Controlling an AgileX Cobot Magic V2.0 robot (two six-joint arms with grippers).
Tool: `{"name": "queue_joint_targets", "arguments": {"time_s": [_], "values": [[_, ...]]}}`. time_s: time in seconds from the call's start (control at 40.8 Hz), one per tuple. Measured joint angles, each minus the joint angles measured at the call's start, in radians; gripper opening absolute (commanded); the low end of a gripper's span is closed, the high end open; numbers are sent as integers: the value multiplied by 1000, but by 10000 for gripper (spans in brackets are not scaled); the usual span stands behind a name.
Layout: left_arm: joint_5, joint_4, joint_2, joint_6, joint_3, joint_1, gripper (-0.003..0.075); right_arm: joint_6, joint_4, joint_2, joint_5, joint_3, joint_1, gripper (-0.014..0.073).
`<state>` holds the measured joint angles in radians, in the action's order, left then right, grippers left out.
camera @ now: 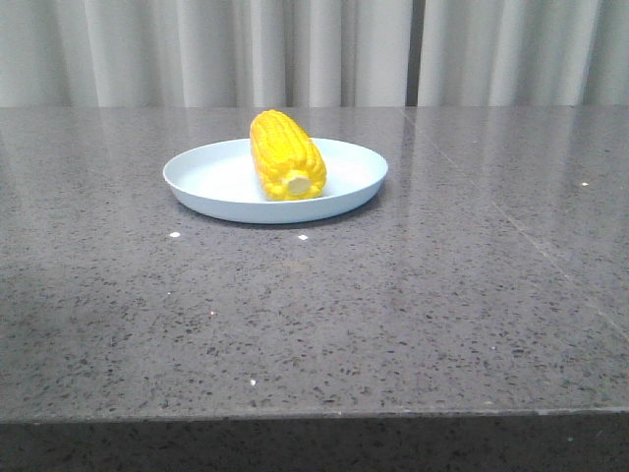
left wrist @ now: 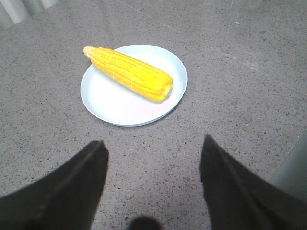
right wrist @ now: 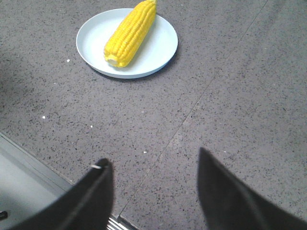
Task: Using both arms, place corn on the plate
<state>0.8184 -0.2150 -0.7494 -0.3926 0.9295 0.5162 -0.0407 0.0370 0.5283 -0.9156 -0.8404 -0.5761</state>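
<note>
On the plate [camera: 201,177] the corn [camera: 285,154] lay, flat end toward 6 o'clock; left pincer [left wrist: 153,148] and right pincer [right wrist: 153,165] gaped wide, empty, well apart from it; best retreat without nudging the plate.

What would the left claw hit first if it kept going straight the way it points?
Probably the bare table, just short of the plate with the corn; depth is hard to judge.

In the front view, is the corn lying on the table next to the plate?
No. The corn lies on the plate itself, across its middle, with the flat pale end facing the camera.
</note>
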Motion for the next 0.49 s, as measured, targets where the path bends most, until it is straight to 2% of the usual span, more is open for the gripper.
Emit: {"name": "queue_joint_targets", "arguments": {"time_s": [0.074,0.172,0.245,0.49], "values": [[0,0,0,0,0,0,171,0,0,-4,0,1,0,44],[0,0,0,0,0,0,50,0,0,-4,0,1,0,-75],[0,0,0,0,0,0,-22,0,0,-4,0,1,0,-67],[0,0,0,0,0,0,-20,0,0,-4,-22,1,0,-68]]}}
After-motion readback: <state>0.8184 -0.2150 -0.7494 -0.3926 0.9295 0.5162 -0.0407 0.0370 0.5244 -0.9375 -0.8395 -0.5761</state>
